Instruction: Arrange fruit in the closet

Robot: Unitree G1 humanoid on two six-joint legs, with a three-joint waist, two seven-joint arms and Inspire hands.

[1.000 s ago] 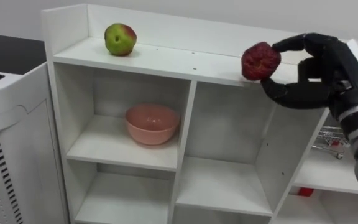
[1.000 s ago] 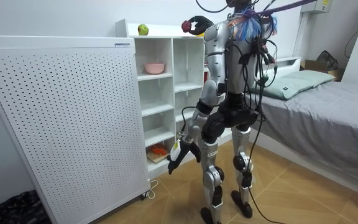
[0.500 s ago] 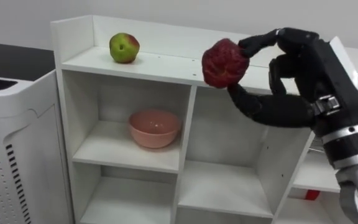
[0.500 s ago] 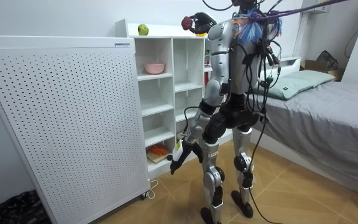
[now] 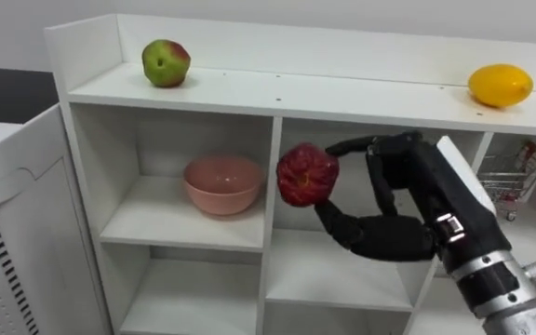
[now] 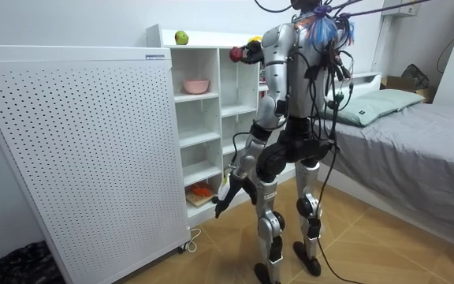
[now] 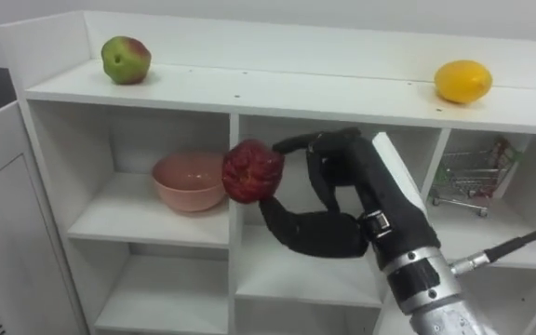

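Note:
A dark red fruit (image 5: 307, 174) hangs in front of the white closet (image 5: 268, 93), level with the upright divider between its upper compartments. My right hand (image 5: 391, 200) is shut on it, thumb below and fingers curled over the top (image 7: 252, 171). On the closet's top board a green-red apple (image 5: 166, 62) lies at the far left and a yellow fruit (image 5: 500, 85) at the right. A pink bowl (image 5: 222, 183) stands in the upper left compartment. In the room view I stand facing the closet, and my left hand (image 6: 220, 207) hangs low by my thigh.
A white perforated panel (image 6: 77, 158) stands against the closet's left side. A small wire shopping cart (image 5: 501, 181) sits in the compartment at the right. An orange item (image 6: 199, 191) lies on a low shelf. A bed (image 6: 416, 134) is to my right.
My right hand has brought the red fruit down and left, from above the top board to in front of the upper compartments. The hand has moved out of the way, bringing the yellow fruit into sight.

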